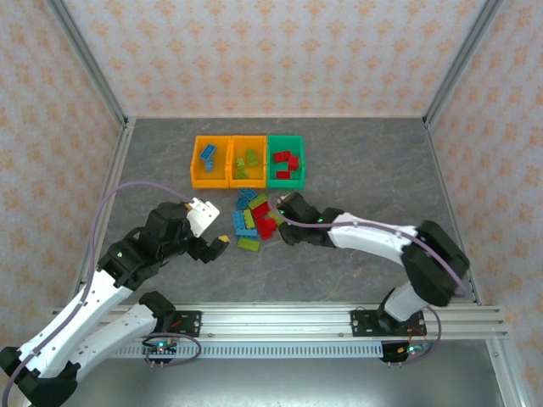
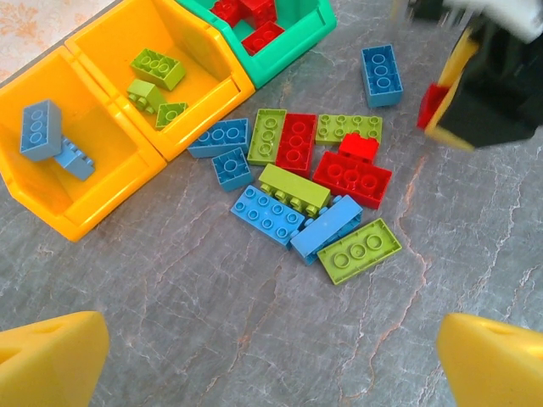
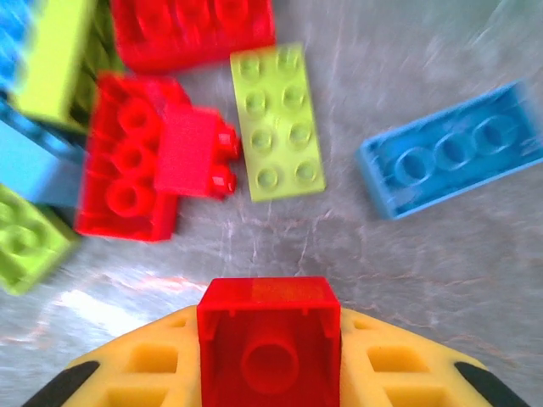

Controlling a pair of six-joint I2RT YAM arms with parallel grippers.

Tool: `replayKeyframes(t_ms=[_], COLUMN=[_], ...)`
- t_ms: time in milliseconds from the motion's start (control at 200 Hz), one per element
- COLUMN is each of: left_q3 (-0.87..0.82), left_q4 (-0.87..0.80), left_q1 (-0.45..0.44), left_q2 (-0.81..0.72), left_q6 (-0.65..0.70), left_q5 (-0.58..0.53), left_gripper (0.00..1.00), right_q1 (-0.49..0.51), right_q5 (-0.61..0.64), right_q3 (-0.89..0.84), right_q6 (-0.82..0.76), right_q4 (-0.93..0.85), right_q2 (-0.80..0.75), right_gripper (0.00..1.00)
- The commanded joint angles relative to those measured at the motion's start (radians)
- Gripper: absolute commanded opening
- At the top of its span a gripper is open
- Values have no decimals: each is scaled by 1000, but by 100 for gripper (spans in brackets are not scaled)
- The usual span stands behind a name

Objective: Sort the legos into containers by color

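The right gripper (image 1: 285,219) is clamped on a red brick (image 3: 268,339), pinched between its yellow fingers (image 3: 127,377) just above the grey table (image 3: 441,254). Directly ahead of it lie the loose legos (image 3: 276,119), red, lime and blue. The left gripper (image 2: 271,356) hangs with its fingers spread wide apart; the pile lies ahead of it, and the three containers (image 1: 230,161) stand beyond the pile.

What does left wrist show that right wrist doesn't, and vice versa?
Left wrist: blue bricks in one orange bin, lime bricks in the other orange bin, red bricks in the green bin. Right wrist: the hollow underside of the red brick clamped in the right claw. Both: the loose pile, including the lime eight-stud brick and lone blue brick.
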Motion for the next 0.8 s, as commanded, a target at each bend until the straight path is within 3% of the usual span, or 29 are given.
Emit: replayKeyframes(t_ms=[0,135,365,465,540,581,641,796], left_q3=[-6,-3,-6,-10,-10,-10,-11,-12], left_q4=[21,15,16,27,30,30,34,63], left_q1=[8,10,9,8,8,7,7,9], left_q2=[-5,1,0,0,3,4,3,-8], left_q6=[3,2,-5,-4,-4,-8,-11,-44], left_q5=[-5,-14,-20,9,13,16,31,27], left_gripper=[100,100,100,100,100,100,100,100], right_q1=[-41,-145,-233,-253,-266,-266,-266,-265], right_q5=[104,139,167,149,144,142,106,60], right_q3=[12,130,524,653,763,801,807,686], right_q6=[75,143,129,133,139,133,116,121], right_q4=[128,177,55,28,-42,-74,-76,-56], right_q2=[-101,-39,335,446,509,524,506,336], right_gripper=[24,25,26,33,48,56,60,61])
